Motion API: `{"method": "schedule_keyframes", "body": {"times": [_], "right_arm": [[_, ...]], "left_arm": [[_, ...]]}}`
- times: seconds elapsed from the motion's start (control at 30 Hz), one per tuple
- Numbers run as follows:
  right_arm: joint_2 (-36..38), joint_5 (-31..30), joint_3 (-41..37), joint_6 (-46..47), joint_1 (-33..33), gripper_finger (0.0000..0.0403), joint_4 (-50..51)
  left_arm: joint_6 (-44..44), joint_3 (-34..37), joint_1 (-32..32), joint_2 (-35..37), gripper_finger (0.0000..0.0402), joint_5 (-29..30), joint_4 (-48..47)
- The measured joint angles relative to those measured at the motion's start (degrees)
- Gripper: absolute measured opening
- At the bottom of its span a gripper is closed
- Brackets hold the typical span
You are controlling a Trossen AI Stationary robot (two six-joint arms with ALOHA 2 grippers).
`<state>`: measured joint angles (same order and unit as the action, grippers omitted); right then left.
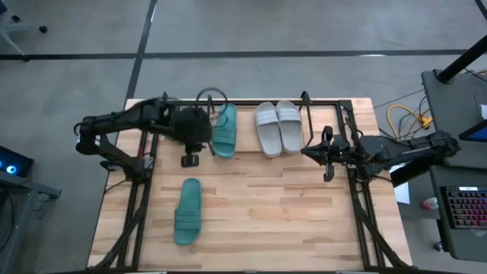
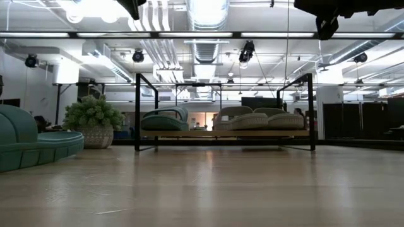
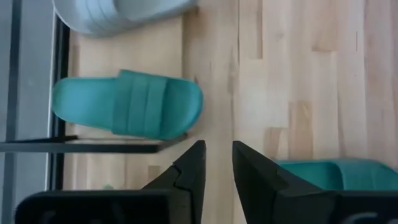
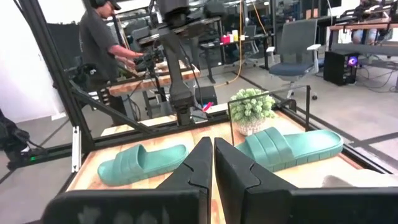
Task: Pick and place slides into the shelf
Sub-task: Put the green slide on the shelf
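Observation:
The shelf (image 1: pixel 319 103) stands along the table's far edge, with its black frame (image 2: pixel 224 85) on a wooden base. On that base lie one teal slide (image 1: pixel 224 129) (image 3: pixel 127 102) and, to its right, the two grey-white slides (image 1: pixel 278 127) (image 2: pixel 252 120), soles down. The second teal slide (image 1: pixel 188 211) (image 2: pixel 31 144) lies flat on the table nearer the near-left. My left gripper (image 1: pixel 190 159) (image 3: pixel 217 155) hovers open just in front of the shelved teal slide and touches nothing. My right gripper (image 1: pixel 307 152) (image 4: pixel 212 146) is shut, in front of the shelf's right end.
A small potted plant (image 2: pixel 95 120) (image 4: pixel 252 106) stands at the shelf's left end. Bare wooden table (image 1: pixel 289 221) spreads across the middle and the near right. A person (image 4: pixel 102 43) stands at equipment beyond the table's left side.

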<state>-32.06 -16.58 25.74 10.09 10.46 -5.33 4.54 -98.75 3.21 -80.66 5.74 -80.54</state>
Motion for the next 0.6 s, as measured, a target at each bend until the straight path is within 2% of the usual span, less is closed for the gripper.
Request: {"method": "schedule_keyframes", "body": {"times": [0.1,0.3,0.6], "right_arm": [[0.0,0.0,0.0,0.1,0.0,0.0009,0.0],[0.0,0.0,0.0,0.4,0.0,0.0009,0.0],[0.0,0.0,0.0,-0.9,0.0,0.0009,-0.1]], "left_arm": [[-4.8,1.4,-4.6,0.1,0.0063,2.8,-0.4],[-16.8,2.7,-15.3,-0.3,0.0063,14.3,-5.3],[-39.9,2.7,-30.0,-3.0,0.0063,17.4,-6.1]]}}
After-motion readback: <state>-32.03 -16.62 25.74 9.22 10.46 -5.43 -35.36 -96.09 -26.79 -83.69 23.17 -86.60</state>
